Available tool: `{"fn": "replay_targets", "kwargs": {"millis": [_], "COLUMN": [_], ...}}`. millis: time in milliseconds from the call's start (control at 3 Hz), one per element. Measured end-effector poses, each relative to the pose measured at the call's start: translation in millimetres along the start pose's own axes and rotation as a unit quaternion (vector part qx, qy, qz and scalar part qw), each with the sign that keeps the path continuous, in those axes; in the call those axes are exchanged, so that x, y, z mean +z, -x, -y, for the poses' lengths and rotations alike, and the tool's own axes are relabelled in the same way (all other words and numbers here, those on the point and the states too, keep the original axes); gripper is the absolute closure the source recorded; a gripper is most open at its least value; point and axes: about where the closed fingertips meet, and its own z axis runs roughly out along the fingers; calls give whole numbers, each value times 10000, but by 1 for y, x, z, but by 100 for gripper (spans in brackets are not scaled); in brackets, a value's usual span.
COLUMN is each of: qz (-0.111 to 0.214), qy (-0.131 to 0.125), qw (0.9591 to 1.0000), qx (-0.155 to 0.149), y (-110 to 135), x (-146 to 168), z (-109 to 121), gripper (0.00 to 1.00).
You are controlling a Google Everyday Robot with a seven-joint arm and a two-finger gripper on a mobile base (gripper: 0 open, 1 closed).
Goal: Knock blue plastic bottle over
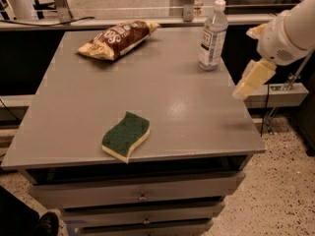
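The blue plastic bottle is clear with a white cap and a white-and-blue label. It stands upright near the far right corner of the grey table. My gripper is cream-coloured and hangs down from the white arm at the right. It hovers over the table's right edge, to the right of the bottle and a little nearer the camera, apart from it.
A brown and yellow chip bag lies at the far left of the table. A green and yellow sponge lies near the front edge. Drawers are under the table. A rail and cables run behind it.
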Motion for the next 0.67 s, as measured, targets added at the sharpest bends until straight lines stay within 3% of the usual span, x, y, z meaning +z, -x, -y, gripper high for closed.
{"fn": "replay_targets", "kwargs": {"millis": [333,667], "qz": [412,894], "qy": [-525,-746], "qw": [9977,9926], "qx": [86,358], "y": [9,25], "x": [35,57], "z": [53,88], "gripper": [0,0]}}
